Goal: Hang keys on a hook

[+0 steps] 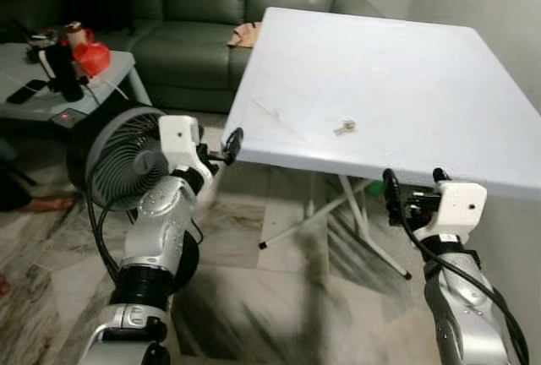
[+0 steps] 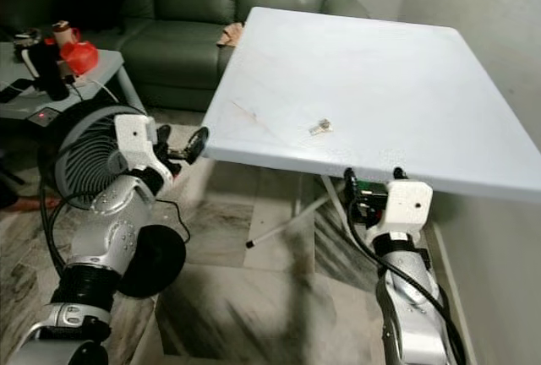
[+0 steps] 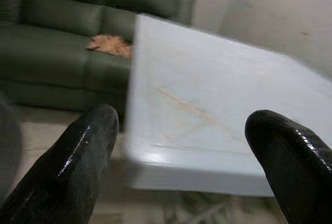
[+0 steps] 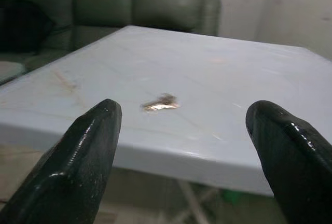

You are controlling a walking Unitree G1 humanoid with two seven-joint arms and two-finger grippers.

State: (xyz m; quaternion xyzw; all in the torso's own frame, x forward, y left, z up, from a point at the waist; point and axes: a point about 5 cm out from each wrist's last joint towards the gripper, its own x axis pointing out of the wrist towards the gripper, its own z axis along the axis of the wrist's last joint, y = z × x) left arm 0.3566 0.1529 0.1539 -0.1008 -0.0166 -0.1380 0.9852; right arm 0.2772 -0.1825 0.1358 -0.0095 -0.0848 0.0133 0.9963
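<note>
Plainly, the left claw (image 1: 221, 152) hovers at the near left corner of the white desk (image 1: 439, 78), somewhat above its top, fingers spread wide with nothing between them; its wrist view looks along the desk's left margin toward the green sofa (image 1: 211, 10), and the keys do not lie along that line. Further right, the keys (image 1: 344, 128) rest flat on the desktop, a small pale bunch a little back from the near edge and roughly midway across it. Their long axis seems to run slantwise, from near-left to far-right (too small to be sure). At the right, the right claw (image 1: 413, 187) hovers at the near edge of the desk, above its top, also spread wide and empty, and its wrist view has the keys (image 4: 161, 102) almost centred between the two fingers (image 4: 85, 156), ahead and lower down. So the right arm looks the better placed of the two: the keys lie forward and a little to its left, and it would need to reach in and come down. I cannot make out any hook
</note>
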